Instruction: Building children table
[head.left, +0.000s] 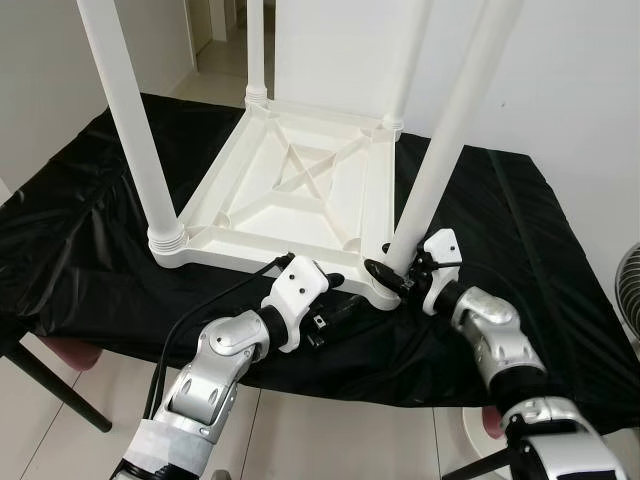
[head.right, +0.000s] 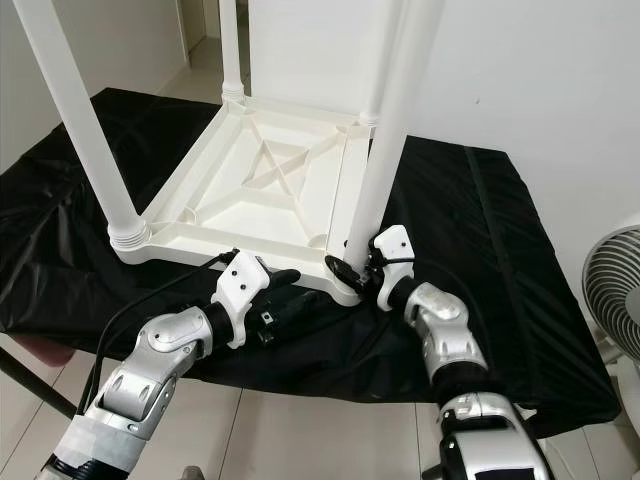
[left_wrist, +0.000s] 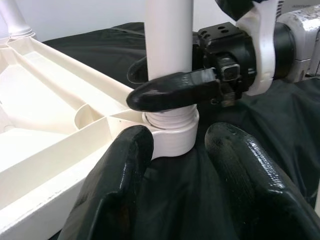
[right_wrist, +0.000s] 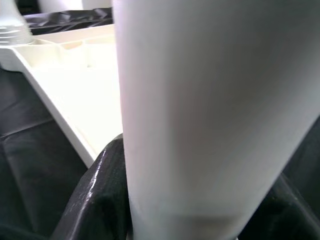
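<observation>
A white children's table (head.left: 300, 190) lies upside down on a black cloth (head.left: 90, 240), its legs pointing up. My right gripper (head.left: 392, 275) is shut on the near right leg (head.left: 440, 170) just above its threaded socket (left_wrist: 172, 135). In the left wrist view one of its fingers (left_wrist: 170, 95) wraps the leg's base. The right wrist view looks straight at that leg (right_wrist: 200, 110), with a black finger (right_wrist: 100, 195) beside it. My left gripper (head.left: 335, 300) hangs open above the cloth, close in front of that corner, its fingers (left_wrist: 125, 170) spread and holding nothing.
Three other legs stand upright, the near left one (head.left: 130, 120) by the cloth's left side. A fan (head.right: 610, 290) stands on the floor to the right. A dark chair leg (head.left: 50, 385) slants under the front left edge. A doorway opens behind the table.
</observation>
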